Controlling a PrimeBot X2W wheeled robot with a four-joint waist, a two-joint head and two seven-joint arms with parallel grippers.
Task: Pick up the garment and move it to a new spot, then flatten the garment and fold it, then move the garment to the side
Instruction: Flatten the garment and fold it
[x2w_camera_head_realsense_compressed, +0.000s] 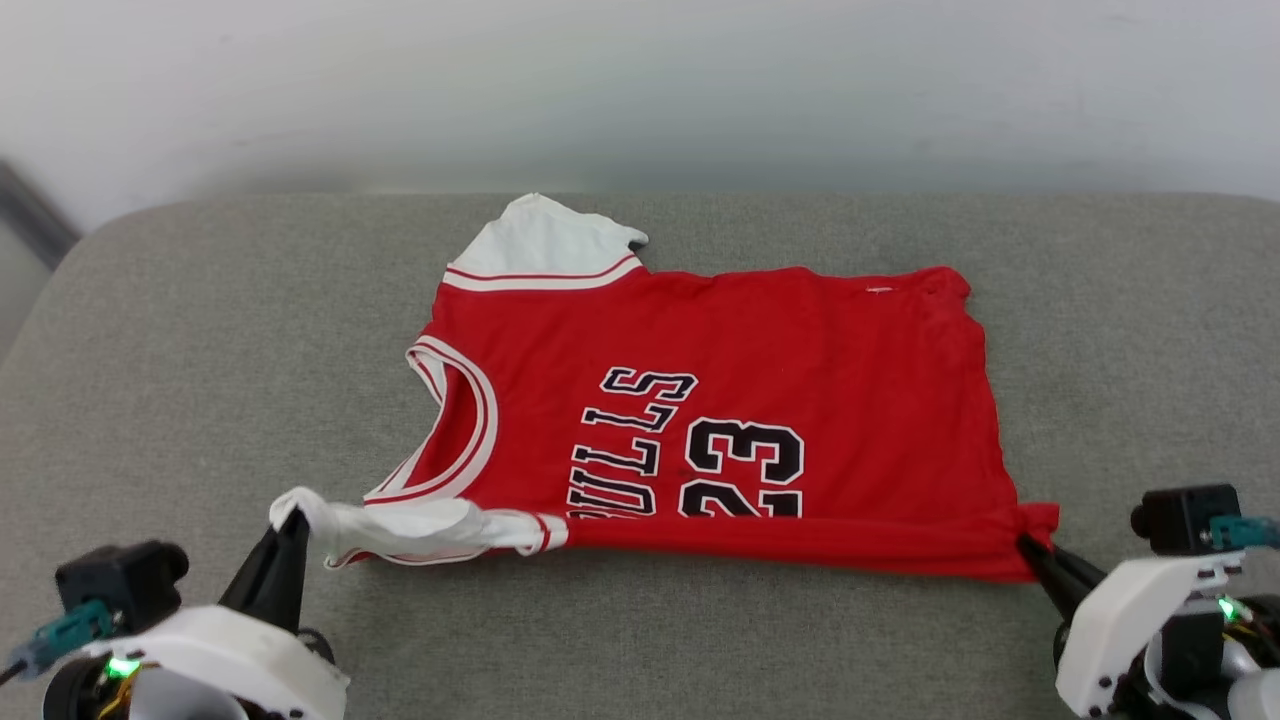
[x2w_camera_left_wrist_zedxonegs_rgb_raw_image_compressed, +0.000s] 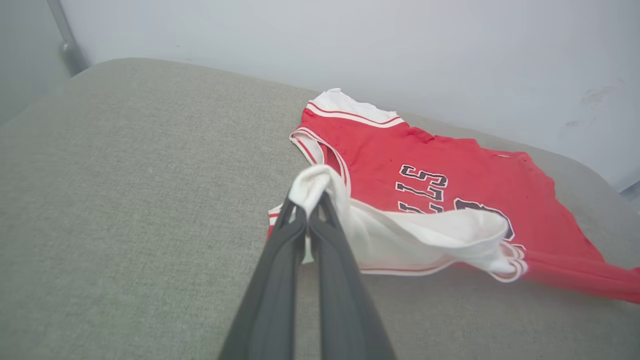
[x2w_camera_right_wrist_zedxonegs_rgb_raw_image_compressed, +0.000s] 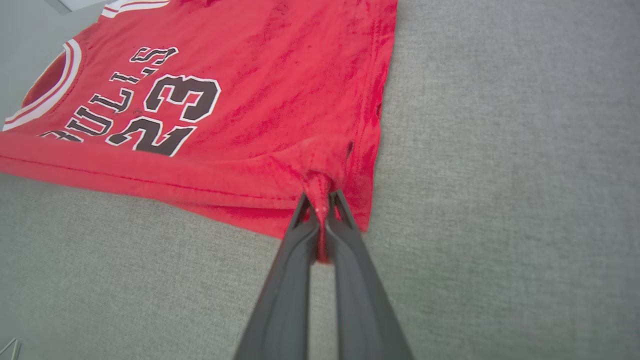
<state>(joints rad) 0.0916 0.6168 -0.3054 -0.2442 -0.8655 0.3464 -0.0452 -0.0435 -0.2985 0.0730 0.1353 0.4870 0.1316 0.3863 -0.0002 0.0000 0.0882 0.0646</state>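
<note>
Left fingers (x2w_camera_head_realsense_compressed: 275, 575) are pinched shut on the white sleeve (x2w_camera_head_realsense_compressed: 400, 530), right fingers (x2w_camera_head_realsense_compressed: 1060, 578) shut on the red hem corner (x2w_camera_head_realsense_compressed: 1040, 520). The jersey (x2w_camera_head_realsense_compressed: 800, 380) lies flat on the grey cushion (x2w_camera_head_realsense_compressed: 200, 350), long axis running hand to hand, with the "23" (x2w_camera_head_realsense_compressed: 740, 465) just beyond the taut near edge. I reckon the fold goes away from me.

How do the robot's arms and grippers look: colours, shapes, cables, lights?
Both the left gripper and the right gripper have long, dark grey, tapering jaws on rounded white wrist shells. Each wrist carries a black boxy module, a teal connector and a green light.
</note>
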